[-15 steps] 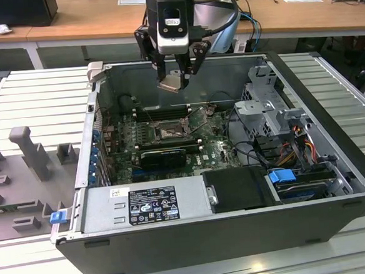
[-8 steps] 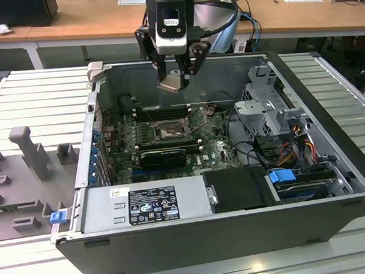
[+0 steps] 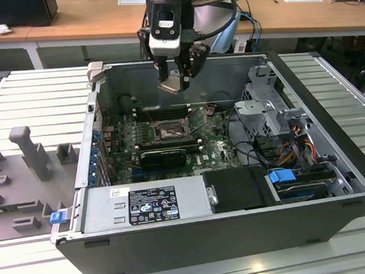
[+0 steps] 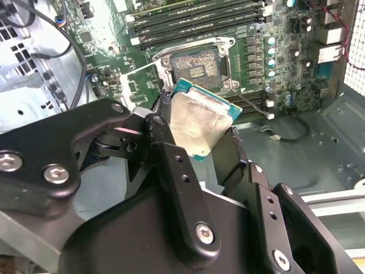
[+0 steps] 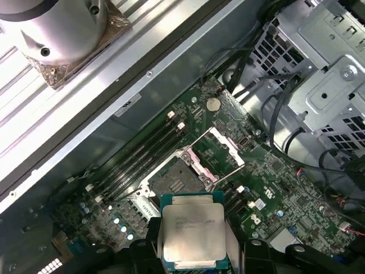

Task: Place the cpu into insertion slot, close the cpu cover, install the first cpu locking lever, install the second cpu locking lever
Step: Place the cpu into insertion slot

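Fingers (image 4: 171, 165) are clamped on the cpu (image 4: 199, 123), tilted above the insertion slot (image 4: 197, 65), so it might seat crooked, bending pins.

Case: the large dark grey metal computer case (image 3: 209, 245) lies open side up on the ribbed pale metal table (image 3: 29, 91); a long wooden desk (image 3: 87, 21) stands behind.
Board: the green circuit board (image 3: 218, 148) lies on the case floor.
Slot: the small square dark insertion slot (image 3: 169, 130) sits mid-board, between the long black memory slots (image 3: 159, 110) behind and the long black graphics card (image 3: 164, 156) in front.
Cover: the dull silver hinged cpu cover (image 5: 221, 149) stands swung off the slot, at its edge toward the exterior view's right.
Chip: the thin square pale cpu (image 5: 193, 233) sits clamped between the fingers of the black gripper (image 3: 177, 81), above the board, apart from the slot.
Power supply: the silver metal box (image 3: 143, 202) lies along the near wall.
Drive cage: the perforated grey metal cage (image 3: 265, 103) stands at the exterior view's right of the board.
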Action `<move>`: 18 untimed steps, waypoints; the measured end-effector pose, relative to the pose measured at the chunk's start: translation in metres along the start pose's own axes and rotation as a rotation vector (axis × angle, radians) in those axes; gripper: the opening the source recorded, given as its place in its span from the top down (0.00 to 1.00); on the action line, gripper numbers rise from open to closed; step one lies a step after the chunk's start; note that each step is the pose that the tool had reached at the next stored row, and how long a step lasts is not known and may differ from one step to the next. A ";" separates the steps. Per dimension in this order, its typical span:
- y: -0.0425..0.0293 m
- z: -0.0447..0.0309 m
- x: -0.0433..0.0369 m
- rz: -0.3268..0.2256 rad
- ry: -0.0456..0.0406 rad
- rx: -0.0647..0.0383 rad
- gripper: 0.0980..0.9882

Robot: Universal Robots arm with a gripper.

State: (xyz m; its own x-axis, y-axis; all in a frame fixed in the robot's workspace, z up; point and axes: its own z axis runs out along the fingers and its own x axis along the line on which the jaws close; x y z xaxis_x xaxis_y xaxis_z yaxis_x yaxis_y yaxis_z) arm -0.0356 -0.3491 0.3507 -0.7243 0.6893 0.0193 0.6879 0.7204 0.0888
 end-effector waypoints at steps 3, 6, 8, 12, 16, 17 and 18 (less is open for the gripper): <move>-0.0001 0.0014 0.0000 0.062 -0.0056 -0.001 0.52; -0.0003 0.0032 -0.0001 0.136 -0.0121 -0.003 0.52; -0.0004 0.0048 -0.0001 0.179 -0.0158 -0.003 0.52; -0.0010 0.0117 -0.0002 0.271 -0.0225 -0.003 0.52; -0.0020 0.0212 -0.0003 0.360 -0.0255 0.001 0.52; -0.0021 0.0238 -0.0004 0.386 -0.0267 0.002 0.52; -0.0024 0.0272 -0.0005 0.419 -0.0280 0.004 0.52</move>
State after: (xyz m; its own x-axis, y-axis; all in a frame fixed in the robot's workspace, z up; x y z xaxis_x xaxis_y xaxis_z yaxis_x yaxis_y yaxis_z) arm -0.0356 -0.3491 0.3234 -0.3799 0.9247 0.0259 0.9231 0.3771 0.0756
